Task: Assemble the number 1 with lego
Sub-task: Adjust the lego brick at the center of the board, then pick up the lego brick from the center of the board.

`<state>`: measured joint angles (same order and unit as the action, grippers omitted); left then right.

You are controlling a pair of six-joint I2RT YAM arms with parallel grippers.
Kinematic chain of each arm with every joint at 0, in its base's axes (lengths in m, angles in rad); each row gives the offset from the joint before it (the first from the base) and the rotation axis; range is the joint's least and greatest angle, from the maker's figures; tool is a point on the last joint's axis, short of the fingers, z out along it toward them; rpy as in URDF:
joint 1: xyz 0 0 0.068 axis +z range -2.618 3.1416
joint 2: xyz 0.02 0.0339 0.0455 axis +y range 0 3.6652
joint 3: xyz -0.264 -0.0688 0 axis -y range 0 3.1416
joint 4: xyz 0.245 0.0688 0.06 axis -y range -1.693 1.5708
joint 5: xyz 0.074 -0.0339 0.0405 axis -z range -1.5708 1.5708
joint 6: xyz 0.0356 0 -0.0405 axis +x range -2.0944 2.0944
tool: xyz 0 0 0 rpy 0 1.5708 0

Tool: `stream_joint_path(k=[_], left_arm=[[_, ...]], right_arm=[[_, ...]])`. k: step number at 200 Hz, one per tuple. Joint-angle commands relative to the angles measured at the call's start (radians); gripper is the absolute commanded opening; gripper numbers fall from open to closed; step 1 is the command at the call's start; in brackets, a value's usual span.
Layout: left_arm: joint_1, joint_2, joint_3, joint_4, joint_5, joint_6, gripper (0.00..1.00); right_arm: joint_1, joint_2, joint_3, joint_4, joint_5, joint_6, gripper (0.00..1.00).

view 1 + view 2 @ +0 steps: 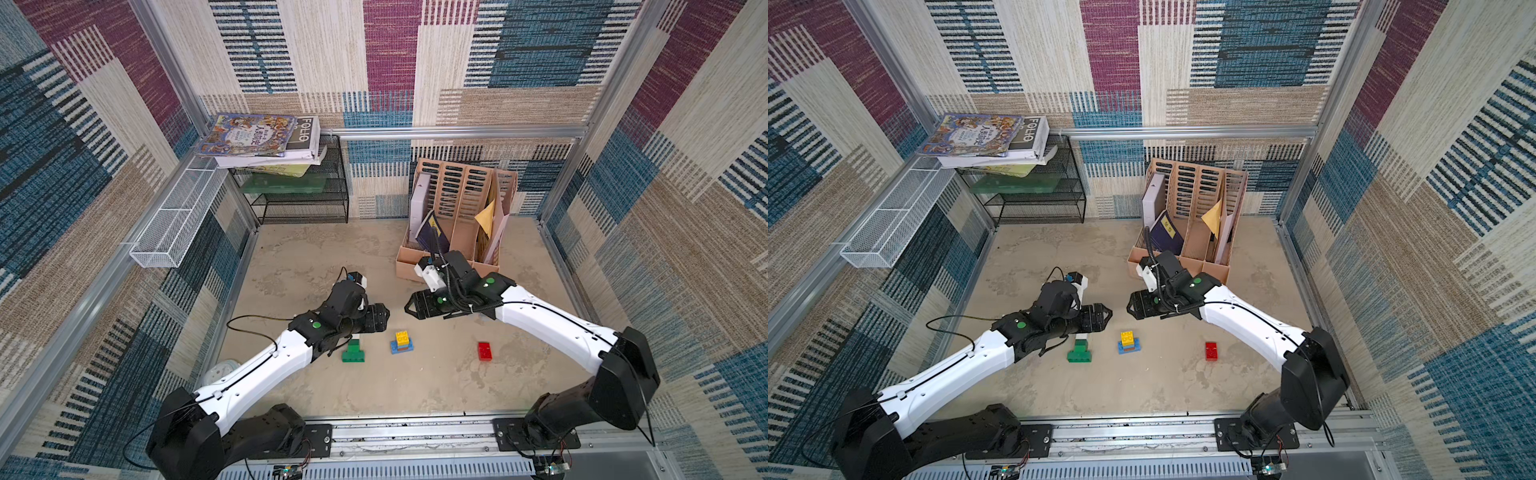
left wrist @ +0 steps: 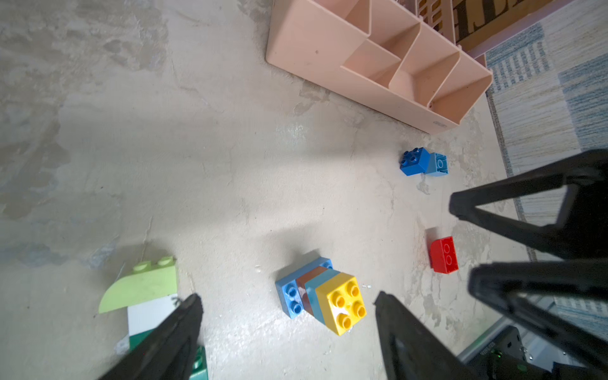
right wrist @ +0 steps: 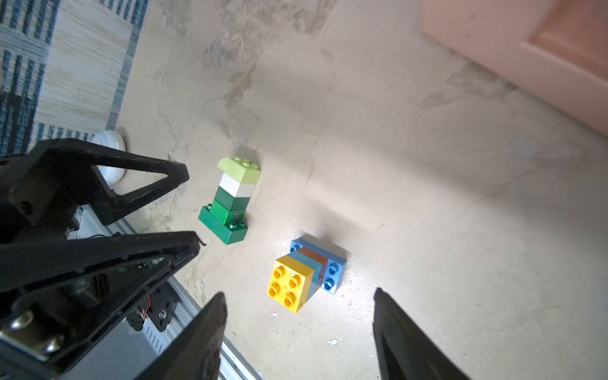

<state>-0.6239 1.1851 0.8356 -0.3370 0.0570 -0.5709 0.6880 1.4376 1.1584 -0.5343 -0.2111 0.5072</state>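
The left arm (image 1: 257, 374) and right arm (image 1: 552, 328) reach in from the near rail over the mottled beige surface (image 1: 415, 386). The left gripper (image 1: 384, 318) and right gripper (image 1: 409, 307) face each other tip to tip, near but apart. Each has its fingers spread with nothing between them.

At the back stand a peach file organizer (image 1: 457, 195) and a black wire shelf (image 1: 307, 208) with books (image 1: 253, 135) on top.

Partly under the left wrist stands the green lego tower (image 1: 353, 352): a wide dark green base, green bricks, a white one, and a lime slope on top. Beside it, apart, is a shorter stack (image 1: 402, 343) of light blue, brown, blue and yellow bricks. A red brick (image 1: 484, 351) lies alone towards the right arm's side. The left wrist view shows two blue bricks (image 2: 422, 162) touching, near the organizer's front.
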Motion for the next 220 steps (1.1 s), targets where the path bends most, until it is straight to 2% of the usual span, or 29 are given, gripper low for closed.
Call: stream_joint_path(k=[1, 13, 22, 54, 81, 104, 140, 182, 220], left_arm=[[0.003, 0.022, 0.031, 0.046, 0.054, 0.124, 0.85], [0.003, 0.038, 0.058, 0.056, 0.076, 0.169, 0.85], [0.003, 0.053, 0.077, 0.069, 0.093, 0.200, 0.85], [-0.008, 0.142, 0.168, 0.103, 0.203, 0.316, 0.83], [-0.057, 0.209, 0.244, 0.075, 0.177, 0.373, 0.82], [-0.062, 0.215, 0.242, 0.110, 0.136, 0.335, 0.83], [-0.063, 0.177, 0.219, 0.096, 0.020, 0.280, 0.82], [-0.063, 0.092, 0.151, 0.086, -0.048, 0.251, 0.83], [-0.063, 0.050, 0.117, 0.087, -0.074, 0.244, 0.83]], right_arm=[[-0.074, -0.084, -0.058, -0.072, 0.155, 0.003, 0.68], [-0.140, -0.148, -0.116, -0.104, 0.235, 0.029, 0.68], [-0.195, -0.191, -0.162, -0.114, 0.252, 0.032, 0.69], [-0.386, -0.265, -0.299, -0.100, 0.205, 0.014, 0.69], [-0.472, -0.234, -0.324, -0.054, 0.142, -0.001, 0.70], [-0.453, -0.165, -0.299, 0.007, 0.128, 0.071, 0.69], [-0.342, -0.088, -0.282, 0.103, 0.234, 0.227, 0.72], [-0.329, -0.007, -0.304, 0.170, 0.315, 0.344, 0.69], [-0.323, 0.085, -0.270, 0.211, 0.302, 0.371, 0.66]])
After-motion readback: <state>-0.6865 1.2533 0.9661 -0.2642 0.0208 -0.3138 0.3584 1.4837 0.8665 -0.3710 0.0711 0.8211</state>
